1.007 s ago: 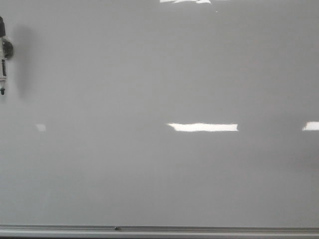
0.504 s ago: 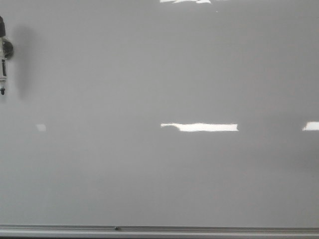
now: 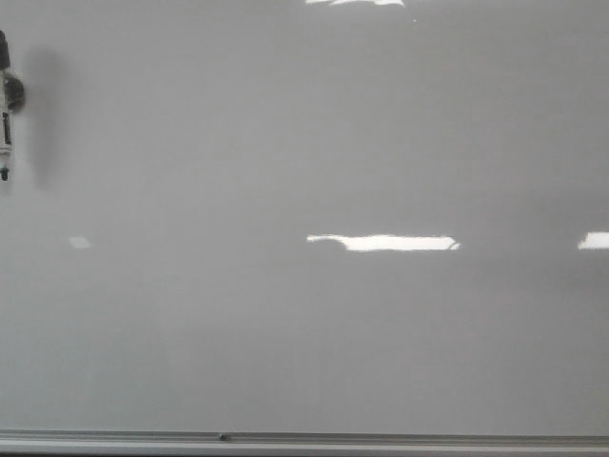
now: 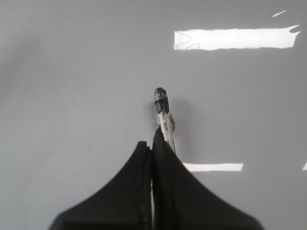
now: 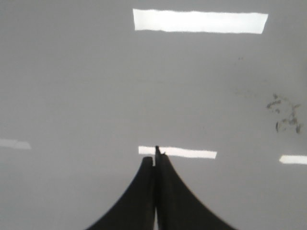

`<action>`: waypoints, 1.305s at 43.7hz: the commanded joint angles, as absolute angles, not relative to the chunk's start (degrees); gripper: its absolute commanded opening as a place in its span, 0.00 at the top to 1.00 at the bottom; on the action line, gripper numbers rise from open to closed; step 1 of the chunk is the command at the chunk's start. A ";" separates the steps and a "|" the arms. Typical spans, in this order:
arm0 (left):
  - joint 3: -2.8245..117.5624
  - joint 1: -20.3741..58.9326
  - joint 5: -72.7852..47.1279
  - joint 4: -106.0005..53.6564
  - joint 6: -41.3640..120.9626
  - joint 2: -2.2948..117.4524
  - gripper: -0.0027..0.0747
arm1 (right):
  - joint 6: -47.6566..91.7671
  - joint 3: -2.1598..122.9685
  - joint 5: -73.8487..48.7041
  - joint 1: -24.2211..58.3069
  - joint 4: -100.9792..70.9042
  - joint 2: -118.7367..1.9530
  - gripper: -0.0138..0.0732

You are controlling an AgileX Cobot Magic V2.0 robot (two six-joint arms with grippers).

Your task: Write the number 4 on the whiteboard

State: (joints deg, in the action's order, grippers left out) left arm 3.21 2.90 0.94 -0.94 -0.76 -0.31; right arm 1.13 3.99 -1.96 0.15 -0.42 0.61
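Observation:
The whiteboard (image 3: 304, 314) is glossy grey-white and fills every view. The number 4 is out of view. A white-barrelled marker (image 3: 6, 114) hangs at the far left edge of the front view, its black tip pointing down and a soft shadow beside it. In the left wrist view my left gripper (image 4: 151, 142) is shut on nothing, in front of that marker (image 4: 164, 120). Its black upper end shows past the fingers, close to the board. My right gripper (image 5: 154, 159) is shut with nothing between its fingers, over bare board.
A thin silver frame edge (image 3: 304, 440) runs along the bottom of the front view. Faint dark smudges (image 5: 285, 114) mark the board in the right wrist view. Bright ceiling-light reflections (image 3: 381, 243) lie across the surface.
The marker at the left edge has not moved. The bright reflection in the middle of the board has stretched leftward. No stroke has appeared.

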 commanded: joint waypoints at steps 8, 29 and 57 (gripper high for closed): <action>21.00 2.88 -5.52 0.00 -0.80 2.65 0.99 | 1.04 21.43 -12.38 -0.23 -0.53 -3.00 0.92; 40.26 2.88 -25.77 -0.73 -0.80 22.55 0.99 | 1.04 36.66 -23.37 -0.23 -0.53 -24.54 0.92; 40.16 2.88 -27.12 -3.13 -0.80 39.59 0.62 | 1.09 33.78 -21.38 -0.23 -0.53 -37.38 0.67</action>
State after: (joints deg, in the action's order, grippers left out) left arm 38.30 2.90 -31.48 -2.43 -0.76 37.72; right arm 1.13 32.22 -26.24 0.15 -0.42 -36.69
